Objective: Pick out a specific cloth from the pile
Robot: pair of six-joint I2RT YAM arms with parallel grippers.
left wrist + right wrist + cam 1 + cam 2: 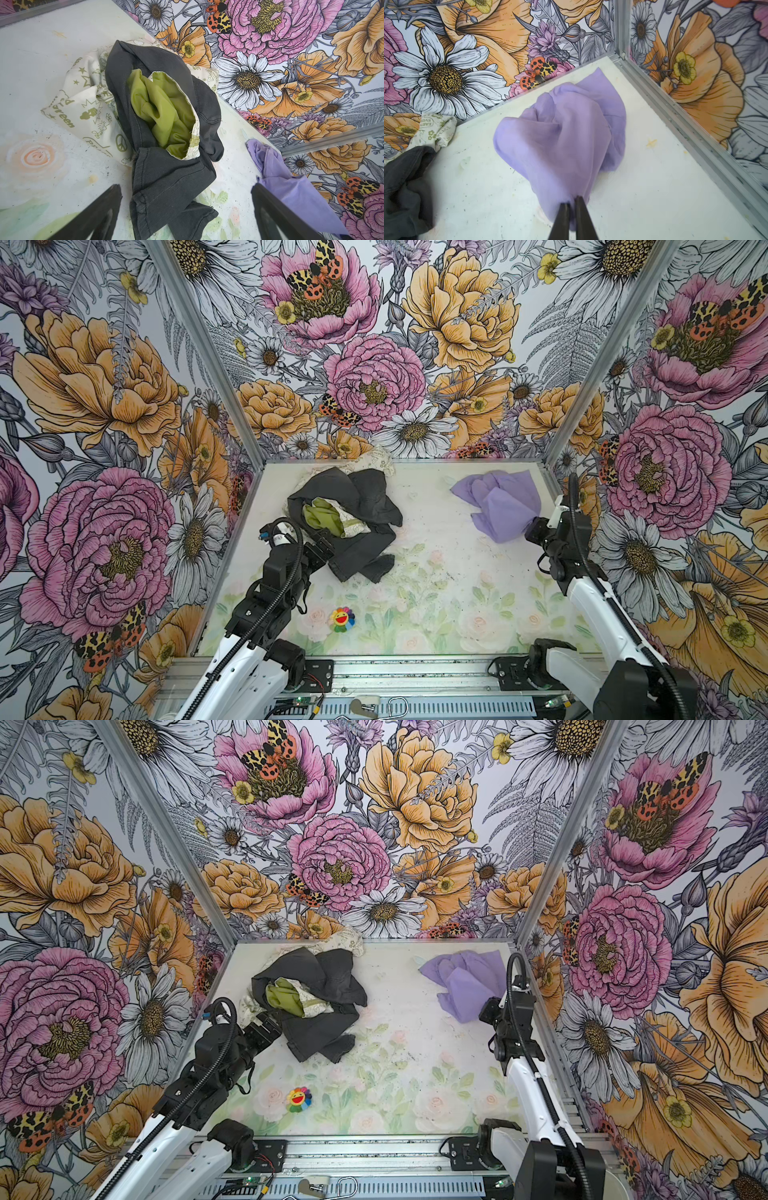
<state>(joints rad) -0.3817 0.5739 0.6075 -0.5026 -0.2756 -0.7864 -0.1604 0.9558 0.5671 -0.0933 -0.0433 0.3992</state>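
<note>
The lavender cloth point(503, 502) point(465, 977) lies bunched at the far right of the table, apart from the pile. In the right wrist view the cloth point(560, 135) rises to a peak pinched between the narrow fingers of my right gripper point(573, 200) point(534, 526) point(488, 1009). The pile point(349, 506) point(316, 986) point(162, 104) sits far left: a dark grey garment wrapped round an olive-green cloth and a cream printed piece. My left gripper point(322, 549) point(268, 1029) point(187, 187) stands wide open at the pile's near edge, holding nothing.
A small rainbow flower toy point(342, 619) point(300, 1099) lies near the front of the table. Flowered walls with metal frame rails point(675, 116) close in the table, and the cloth lies close to the right rail. A cream corner point(436, 128) of the pile reaches the back wall.
</note>
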